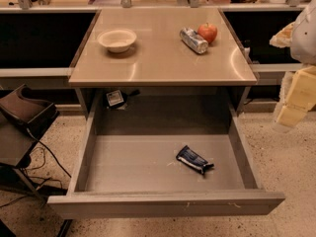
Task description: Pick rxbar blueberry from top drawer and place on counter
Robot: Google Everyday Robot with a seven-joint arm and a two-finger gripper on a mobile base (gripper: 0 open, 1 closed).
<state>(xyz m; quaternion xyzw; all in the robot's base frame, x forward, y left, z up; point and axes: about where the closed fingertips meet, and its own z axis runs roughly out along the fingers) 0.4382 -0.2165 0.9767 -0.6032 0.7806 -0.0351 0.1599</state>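
Gripper (291, 108): at right edge of scene, w/ the arm, right of the counter (148, 63); we can't make out its grip state.
Rxbar blueberry (194, 160): flat on drawer floor, right of centre, angled; well apart from gripper, to its left & nearer us.
Top drawer (163, 204): pulled out toward us, holds the bar.
On counter: white bowl (117, 39) far left; can (193, 40) on its side just beside apple (208, 32), far right.

Robot arm, right side of view: pale, blocky, partly cut off.
Rounded white-grey shell (307, 31) on top, smooth and plain. Under it the gripper (295, 100), out past the right edge of the counter (148, 63): cream-yellow stepped blocks, flat faces, squared corners, lighter towards the lowest block.
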